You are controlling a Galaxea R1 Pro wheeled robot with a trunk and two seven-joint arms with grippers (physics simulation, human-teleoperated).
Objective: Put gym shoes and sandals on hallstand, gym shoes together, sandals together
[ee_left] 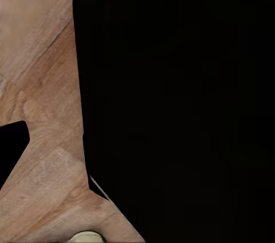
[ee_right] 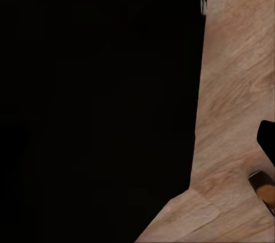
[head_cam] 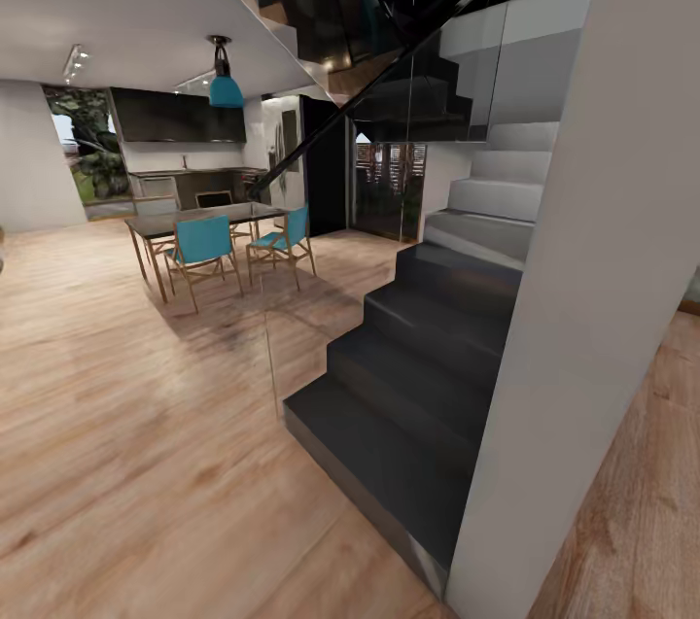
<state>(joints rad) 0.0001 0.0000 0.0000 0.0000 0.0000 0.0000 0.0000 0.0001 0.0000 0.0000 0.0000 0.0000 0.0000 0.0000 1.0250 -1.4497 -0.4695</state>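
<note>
— Any shoes or rack in sight?

— None yet. Ahead I see plank floor (head_cam: 117,425), a dark staircase (head_cam: 418,376), a table (head_cam: 199,221) with teal chairs (head_cam: 202,245). I judge I'm in transit.

— How to do it well?

— Turn slowly, keep off the stair edge and the white wall (head_cam: 583,327), scan low for the rack.

— Your tools?

— Both wrist cameras face the floor (ee_left: 46,82) past a black body; whether either tool is spread or pressed together, I cannot tell.

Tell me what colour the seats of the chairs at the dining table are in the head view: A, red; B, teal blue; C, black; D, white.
B: the chairs drawn up at the dark dining table have teal blue seats and backs on light wooden frames.
</note>
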